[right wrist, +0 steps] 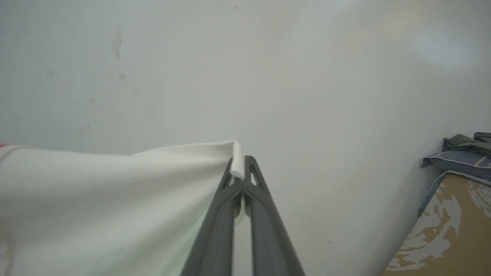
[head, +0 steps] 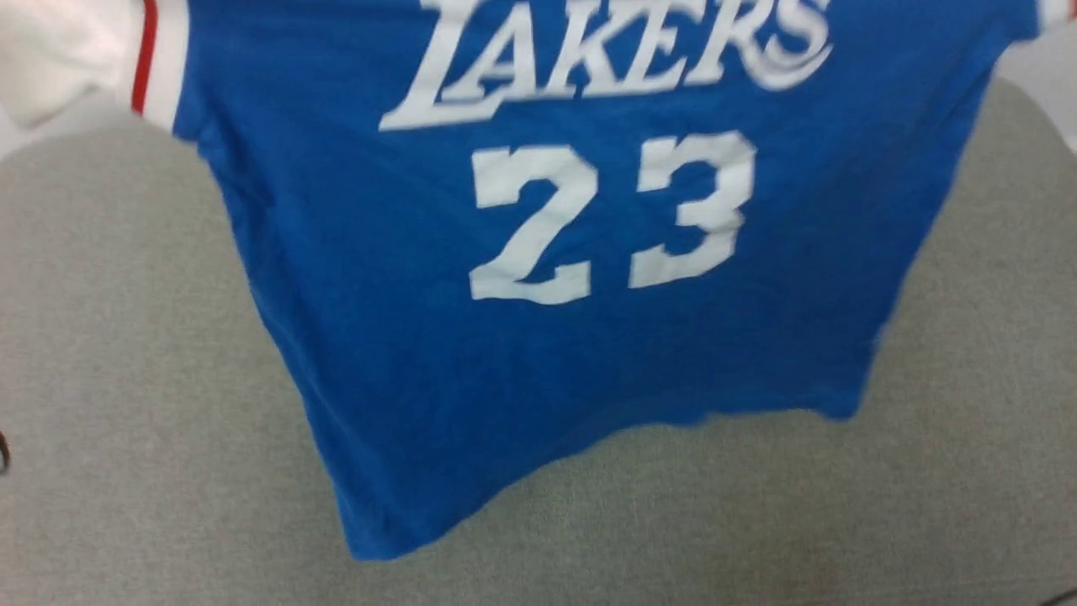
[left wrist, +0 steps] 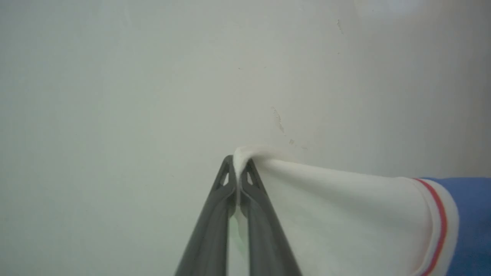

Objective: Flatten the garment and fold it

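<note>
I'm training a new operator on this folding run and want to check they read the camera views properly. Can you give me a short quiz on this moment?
1. True or false: the left gripper is open and holds nothing.
2. Which number is printed on the front of the garment? A) 32 B) 23 C) 24
3. Fill in: the part of the garment pinched by the right gripper is coloured ___.

Key: 1 false, it is shut on the garment; 2 B; 3 white.
</note>
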Controlling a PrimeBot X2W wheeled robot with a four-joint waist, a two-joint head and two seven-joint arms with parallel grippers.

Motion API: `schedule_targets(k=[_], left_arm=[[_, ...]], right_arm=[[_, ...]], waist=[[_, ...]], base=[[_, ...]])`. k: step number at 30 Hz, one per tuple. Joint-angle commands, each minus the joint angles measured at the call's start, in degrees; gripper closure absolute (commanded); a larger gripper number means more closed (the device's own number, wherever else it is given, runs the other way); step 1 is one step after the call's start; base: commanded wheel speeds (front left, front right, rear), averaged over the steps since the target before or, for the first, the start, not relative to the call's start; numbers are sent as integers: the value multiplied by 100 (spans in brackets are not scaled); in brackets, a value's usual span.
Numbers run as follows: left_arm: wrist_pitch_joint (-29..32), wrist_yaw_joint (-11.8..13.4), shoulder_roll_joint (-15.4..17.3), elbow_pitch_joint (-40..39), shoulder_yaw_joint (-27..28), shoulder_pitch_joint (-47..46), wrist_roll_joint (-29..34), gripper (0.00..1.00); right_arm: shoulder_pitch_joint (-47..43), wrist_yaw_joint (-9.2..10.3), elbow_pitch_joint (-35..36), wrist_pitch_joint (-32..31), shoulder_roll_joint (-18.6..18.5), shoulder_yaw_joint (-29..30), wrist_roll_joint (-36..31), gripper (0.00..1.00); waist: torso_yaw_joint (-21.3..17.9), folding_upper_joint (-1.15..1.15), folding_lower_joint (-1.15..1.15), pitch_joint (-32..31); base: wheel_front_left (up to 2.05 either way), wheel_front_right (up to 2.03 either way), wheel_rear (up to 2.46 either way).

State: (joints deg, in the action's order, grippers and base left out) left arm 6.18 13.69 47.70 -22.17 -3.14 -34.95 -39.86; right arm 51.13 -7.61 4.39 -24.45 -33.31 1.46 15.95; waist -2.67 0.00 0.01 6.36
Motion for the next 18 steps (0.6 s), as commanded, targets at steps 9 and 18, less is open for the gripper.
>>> schedule_targets(k=[9, 18], left_arm=[[518, -878, -167, 2141, -1010, -2133, 110, 100], [-45, -1305, -916, 4062, -1465, -4420, 608, 100]], right_arm=[[2059, 12, -1896, 745, 107, -744, -207, 100], [3970, 12, -3742, 1506, 505, -1132, -685, 100]], waist=[[-206, 0, -1, 1496], [-164, 0, -1, 2413]], base=[[0, 0, 0], [0, 0, 0]])
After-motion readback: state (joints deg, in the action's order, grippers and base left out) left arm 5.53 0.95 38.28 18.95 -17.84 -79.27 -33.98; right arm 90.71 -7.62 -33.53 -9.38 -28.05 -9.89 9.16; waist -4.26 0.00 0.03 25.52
